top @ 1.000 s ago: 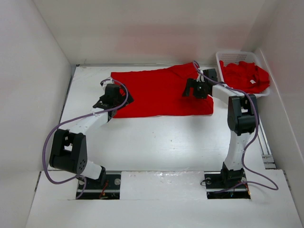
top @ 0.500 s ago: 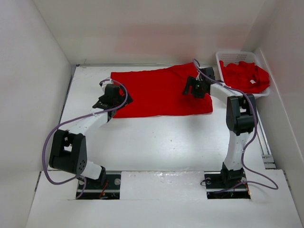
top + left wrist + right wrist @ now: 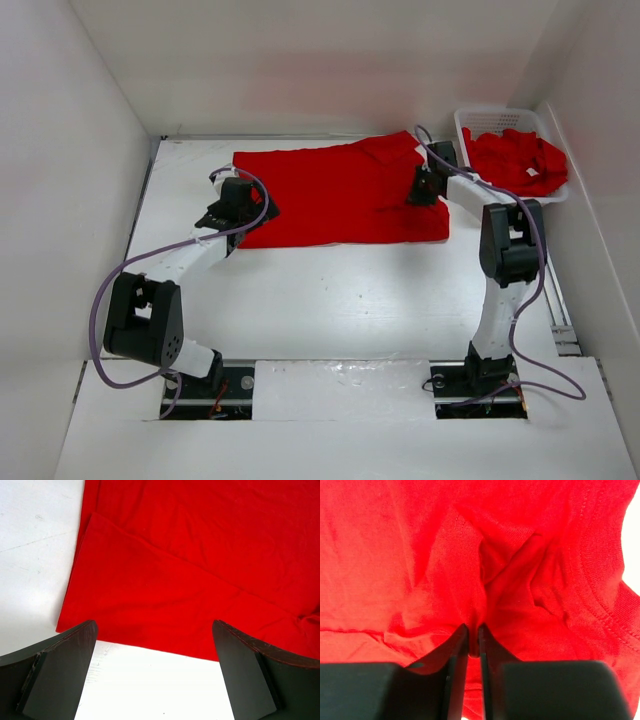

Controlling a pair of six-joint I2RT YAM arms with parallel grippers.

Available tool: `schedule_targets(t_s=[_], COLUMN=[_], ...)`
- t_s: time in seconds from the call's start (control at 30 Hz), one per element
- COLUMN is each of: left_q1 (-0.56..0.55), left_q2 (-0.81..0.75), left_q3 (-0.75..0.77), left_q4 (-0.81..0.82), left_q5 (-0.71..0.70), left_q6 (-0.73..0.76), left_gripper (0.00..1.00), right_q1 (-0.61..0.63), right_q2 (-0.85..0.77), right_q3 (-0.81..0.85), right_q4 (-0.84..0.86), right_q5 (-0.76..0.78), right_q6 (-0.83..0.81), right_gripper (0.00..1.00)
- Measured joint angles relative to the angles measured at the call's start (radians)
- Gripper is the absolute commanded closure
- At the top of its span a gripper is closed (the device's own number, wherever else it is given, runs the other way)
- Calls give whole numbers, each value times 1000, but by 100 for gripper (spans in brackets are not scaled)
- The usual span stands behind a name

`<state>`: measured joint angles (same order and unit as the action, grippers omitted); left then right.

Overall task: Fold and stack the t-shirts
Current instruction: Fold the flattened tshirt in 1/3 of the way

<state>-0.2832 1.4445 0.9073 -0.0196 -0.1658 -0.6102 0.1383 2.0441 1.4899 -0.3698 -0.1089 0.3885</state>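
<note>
A red t-shirt [image 3: 330, 195] lies spread flat near the far edge of the worktop [image 3: 330, 300]. The right fingers [image 3: 456, 675] are pinched together on a raised fold of it near its right end. The left fingers [image 3: 60, 675] stand wide apart over its near left corner, holding nothing, and other t-shirts [image 3: 510, 155] sit heaped in the white basket [image 3: 500, 117] at the far right corner.

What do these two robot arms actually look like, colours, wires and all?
The left arm and right arm are slim white links joined by chunky black joints. A greyish-purple cable loops loosely along each. The left gripper and right gripper are black, each with two flat, dark, wedge-shaped fingers. No markings are visible.
</note>
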Motion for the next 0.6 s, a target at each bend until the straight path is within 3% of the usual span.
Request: schedule_targets(t_s=[0.03, 0.07, 0.43, 0.6], left_q1=[0, 0, 0, 0], left_q2=[0, 0, 26, 32], left_q3=[0, 0, 0, 0], left_q4=[0, 0, 0, 0], left_q5=[0, 0, 7, 9], left_q6=[0, 0, 3, 8], left_gripper=[0, 0, 0, 0], right_q1=[0, 0, 1, 25], right_q2=[-6, -9, -21, -21], right_q3=[0, 0, 6, 81], right_q4=[-1, -1, -6, -11], right_q5=[5, 11, -51, -78], right_q6=[0, 1, 2, 19], right_gripper=[87, 100, 100, 100])
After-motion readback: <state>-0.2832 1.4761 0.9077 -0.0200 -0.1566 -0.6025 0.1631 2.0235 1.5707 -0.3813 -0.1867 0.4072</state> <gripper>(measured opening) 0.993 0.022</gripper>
